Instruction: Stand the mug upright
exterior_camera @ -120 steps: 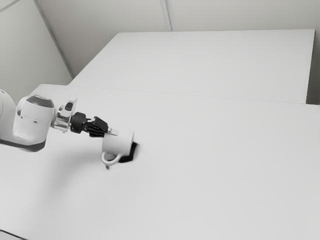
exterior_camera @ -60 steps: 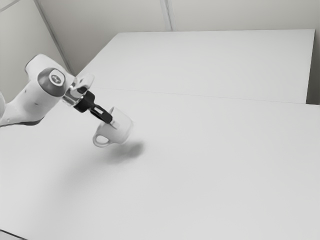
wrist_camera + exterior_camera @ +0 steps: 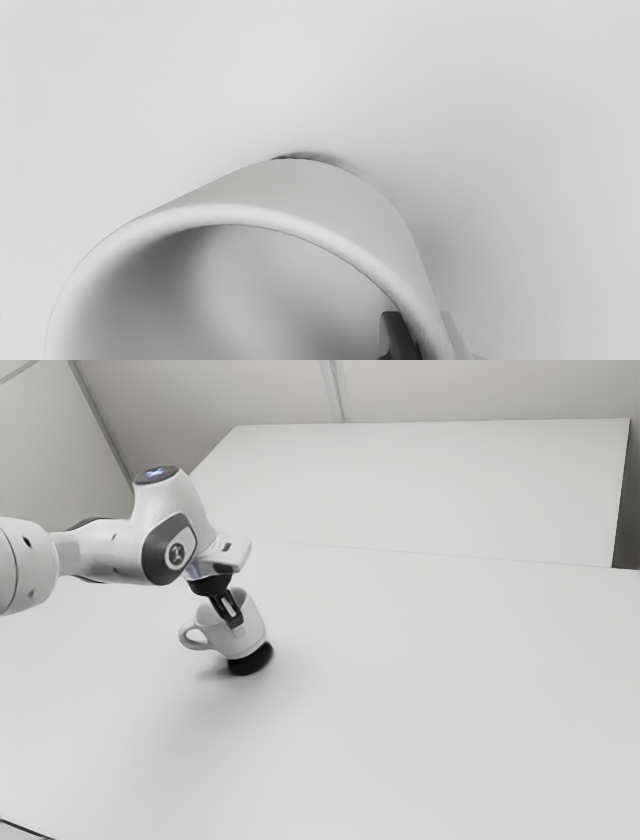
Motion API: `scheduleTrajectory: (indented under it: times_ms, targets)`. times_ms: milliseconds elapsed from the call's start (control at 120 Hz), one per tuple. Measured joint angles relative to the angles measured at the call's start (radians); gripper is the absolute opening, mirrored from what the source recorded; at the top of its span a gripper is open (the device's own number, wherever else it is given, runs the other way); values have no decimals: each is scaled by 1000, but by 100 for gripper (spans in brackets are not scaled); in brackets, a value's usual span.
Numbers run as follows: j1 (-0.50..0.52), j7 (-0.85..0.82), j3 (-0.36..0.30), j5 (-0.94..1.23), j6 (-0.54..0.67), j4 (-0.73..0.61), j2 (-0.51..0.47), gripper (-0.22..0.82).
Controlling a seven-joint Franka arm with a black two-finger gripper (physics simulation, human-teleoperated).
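Exterior view: gripper (image 3: 236,624) pinches tilted mug (image 3: 252,633) w/ one finger inside its wall. Table (image 3: 450,690) edges well apart fr. mug.

Mug (image 3: 248,639), one: white, plain, single handle (image 3: 184,632) toward exterior view's left. We see it tilted, open mouth upward, leaning to same side; base low at table (image 3: 420,700), contact unclear. Wall clamped in our pincer (image 3: 236,622).

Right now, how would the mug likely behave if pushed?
The mug is probably stiff: its wall shows no bend where the end effector pinches it. Held at one side of its rim, it may swivel. Since it leans, it could tip if released.
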Motion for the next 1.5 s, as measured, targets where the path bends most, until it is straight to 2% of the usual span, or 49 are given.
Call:
scheduleTrajectory:
  times_ms: [250,533,658,925,1025,1133,1267,1367,1500]
  targets:
    - [52,-85,1,22,34,-9,22,-18]
    - [34,-152,1,24,56,-18,25,-17]
    - [38,-166,0,15,57,-20,27,-4]
    - [40,-179,0,3,56,-20,27,34]
    - [40,-183,-1,0,56,-20,26,44]
    - [40,-187,-2,-4,56,-19,19,51]
    - [53,-197,-38,-7,42,21,14,55]
    - [45,-218,-62,-4,-30,140,30,57]
    - [38,-254,-74,1,-185,362,103,59]
